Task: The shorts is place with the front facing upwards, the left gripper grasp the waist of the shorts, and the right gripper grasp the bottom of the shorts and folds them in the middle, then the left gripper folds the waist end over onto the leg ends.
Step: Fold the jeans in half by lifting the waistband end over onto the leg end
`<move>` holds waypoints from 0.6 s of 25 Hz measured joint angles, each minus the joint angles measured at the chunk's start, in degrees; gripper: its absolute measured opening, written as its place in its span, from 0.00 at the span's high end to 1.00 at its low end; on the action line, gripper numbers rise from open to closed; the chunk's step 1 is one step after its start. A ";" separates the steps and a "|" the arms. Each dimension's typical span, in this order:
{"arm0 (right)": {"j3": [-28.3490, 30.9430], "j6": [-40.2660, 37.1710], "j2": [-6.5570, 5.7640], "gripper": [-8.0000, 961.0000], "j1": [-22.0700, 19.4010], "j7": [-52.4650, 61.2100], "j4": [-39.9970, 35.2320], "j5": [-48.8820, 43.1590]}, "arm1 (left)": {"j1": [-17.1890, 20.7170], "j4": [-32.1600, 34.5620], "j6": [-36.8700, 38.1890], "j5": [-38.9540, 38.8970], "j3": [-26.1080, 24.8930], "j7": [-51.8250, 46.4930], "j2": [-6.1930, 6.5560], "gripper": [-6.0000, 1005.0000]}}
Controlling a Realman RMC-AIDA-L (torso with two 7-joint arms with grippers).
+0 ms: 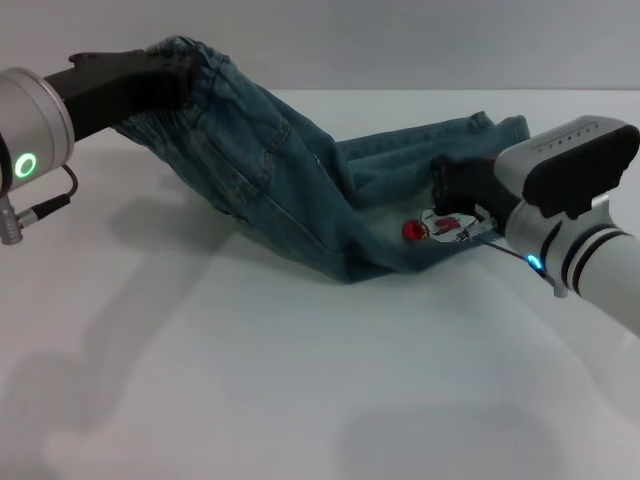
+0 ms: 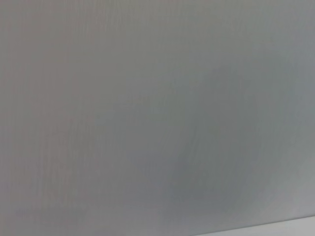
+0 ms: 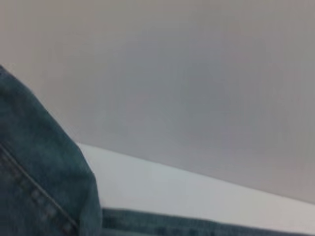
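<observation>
Head view shows the shorts (image 1: 300,190) stretched in a slope across the white counter (image 1: 300,400): the waist of the shorts (image 1: 185,75) is raised off the surface at the robot's left, while the leg ends (image 1: 440,150) lie flat toward the right. The left gripper (image 1: 160,85) is closed on the gathered elastic band and holds it up in the air, so the denim hangs down from it in a taut diagonal sheet. That lift looks meant to free the waist end so it can be carried over the rest of the garment.

The right gripper (image 1: 455,185) sits low on the bottom of the shorts, just beside the small cartoon print (image 1: 440,228), and its black claw appears pinched on the denim there. It seems to act as an anchor, keeping the hems from sliding while the other end is pulled.

The left wrist view gives only blank grey, which fits a camera raised and pointing away from the cloth. The right wrist view catches a fold of stitched denim close up, with the counter and a hem edge beyond.

Judging by this layout, the lengthwise fold is already made, and the waist-over-legs fold is in hand.
</observation>
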 joint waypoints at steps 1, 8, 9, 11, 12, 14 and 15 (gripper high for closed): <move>-0.12 0.08 -0.07 0.99 -0.85 0.03 1.44 -0.16 | 0.00 0.00 0.00 0.00 0.00 0.00 0.00 0.91; -1.52 -0.11 0.10 0.99 -3.14 -0.19 6.41 -1.32 | 0.62 -1.45 0.00 0.00 0.53 0.69 0.01 0.91; -1.41 -0.10 0.10 0.99 -2.83 -0.06 6.33 -1.26 | 0.62 -1.45 0.00 0.00 0.53 0.69 0.01 0.91; -1.13 -0.09 0.11 0.99 -2.25 0.04 6.22 -1.15 | 0.67 -2.10 0.00 -0.04 1.24 1.50 -0.12 0.91; -1.04 -0.05 0.11 0.99 -1.99 0.07 6.20 -1.14 | 0.60 -2.36 0.00 -0.13 1.46 1.53 -0.12 0.91; -0.96 0.09 0.10 0.99 -1.44 0.08 6.10 -1.13 | 0.44 -2.69 0.00 -0.21 1.81 1.54 -0.12 0.91; -0.95 0.13 0.08 0.99 -1.19 0.09 5.99 -1.12 | 0.34 -2.94 0.07 -0.28 2.00 1.55 -0.11 0.91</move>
